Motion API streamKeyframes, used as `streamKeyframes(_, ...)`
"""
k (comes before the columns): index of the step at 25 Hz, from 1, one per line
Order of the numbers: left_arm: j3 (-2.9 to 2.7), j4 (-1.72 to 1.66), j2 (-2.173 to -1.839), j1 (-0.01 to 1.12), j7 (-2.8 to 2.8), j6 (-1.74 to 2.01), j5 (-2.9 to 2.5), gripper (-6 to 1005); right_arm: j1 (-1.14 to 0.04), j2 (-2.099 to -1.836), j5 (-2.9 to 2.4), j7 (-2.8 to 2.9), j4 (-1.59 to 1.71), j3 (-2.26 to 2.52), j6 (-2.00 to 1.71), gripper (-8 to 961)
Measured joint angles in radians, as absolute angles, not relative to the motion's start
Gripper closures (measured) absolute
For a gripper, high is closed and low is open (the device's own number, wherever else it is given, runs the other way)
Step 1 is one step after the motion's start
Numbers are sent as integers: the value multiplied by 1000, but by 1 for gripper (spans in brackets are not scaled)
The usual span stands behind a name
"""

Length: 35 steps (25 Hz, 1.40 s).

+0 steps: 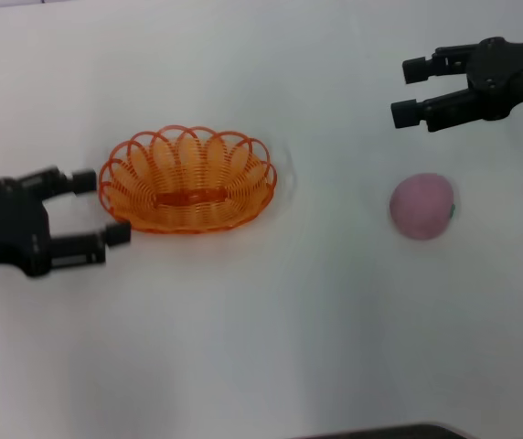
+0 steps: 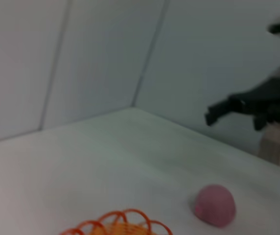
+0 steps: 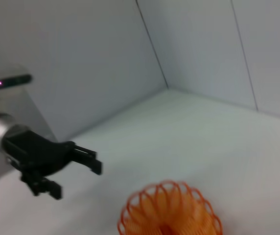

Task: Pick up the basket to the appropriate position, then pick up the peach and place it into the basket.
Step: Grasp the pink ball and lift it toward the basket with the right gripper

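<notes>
Both jaws open; one basket (image 1: pixel 188 183), one peach (image 1: pixel 421 207).

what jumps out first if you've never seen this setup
The orange basket stands out most, sitting left of centre on the white table, with the left gripper open right at its left end. Off to the right lies the pink peach, apart from everything, with the right gripper open above it in the head view.

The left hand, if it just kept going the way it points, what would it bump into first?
Most likely the basket. The left hand is open and points at the basket's near end, with its fingertips right at the rim in the head view. Height is hard to judge, so it might pass just over the rim instead.
</notes>
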<state>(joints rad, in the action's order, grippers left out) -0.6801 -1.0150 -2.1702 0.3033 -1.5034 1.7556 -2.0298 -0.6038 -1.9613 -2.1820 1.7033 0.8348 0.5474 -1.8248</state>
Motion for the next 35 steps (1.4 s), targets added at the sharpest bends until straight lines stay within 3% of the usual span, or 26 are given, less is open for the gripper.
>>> streamKeyframes(2,-685,-1015,-2170,303,-1489,1776,-2068,114,-616,-1964,-2229,1763,909,587,-1826,-3)
streamKeyframes(9,-675,-1015,-2168,302,-1487,1782,-2128,122,-683,-1988,-2481,1891,1006,698,-1823,-3)
streamKeyframes(15,-660,-1009,-2167,303,-1489,1772,-2128,122,-695,-2029,-2586,1902,980,775,-1734,-3)
streamKeyframes(23,-660,-1008,-2167,311,-1513,1773,-2124,123,-720,-2081,-2722,1931,895,891,-1585,184)
streamKeyframes(31,-660,-1008,-2168,309,-1513,1772,-2120,123,-721,-2082,-2721,1932,900,894,-1588,370)
streamKeyframes(35,-659,-1008,-2168,307,-1513,1772,-2120,123,-721,-2080,-2721,1932,901,894,-1589,522)
